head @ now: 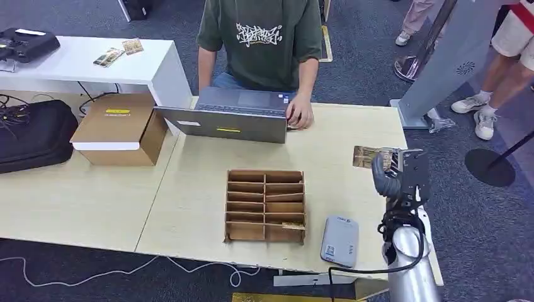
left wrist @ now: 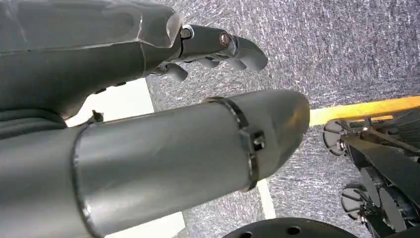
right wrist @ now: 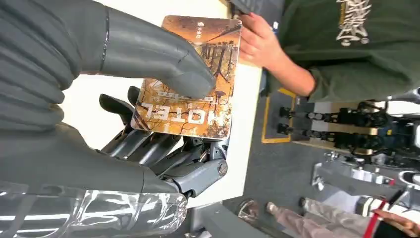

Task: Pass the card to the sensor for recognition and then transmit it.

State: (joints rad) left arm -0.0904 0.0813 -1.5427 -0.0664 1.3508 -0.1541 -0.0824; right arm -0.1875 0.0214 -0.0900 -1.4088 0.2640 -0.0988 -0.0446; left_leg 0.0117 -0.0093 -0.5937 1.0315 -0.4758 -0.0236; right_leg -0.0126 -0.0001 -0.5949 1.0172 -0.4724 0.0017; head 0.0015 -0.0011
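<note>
Fingers [right wrist: 148, 144] and thumb of right hand [head: 397, 173] pinching a hotel card [right wrist: 190, 82]: brown and orange print, "HOTEL" lettering. Held flat above the desk [head: 201, 195], long axis pointing away from the hand. Slotted cardboard organizer [head: 266, 206] holding a card [head: 293, 225]. Left hand [left wrist: 218, 47] open, holding nothing.

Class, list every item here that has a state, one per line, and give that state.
hotel card: pinched under the right robot hand's thumb, above the table
laptop: open, person sitting at it
cardboard organizer: one card in a near slot
card reader: flat, untouched
left robot hand: holding nothing
</note>
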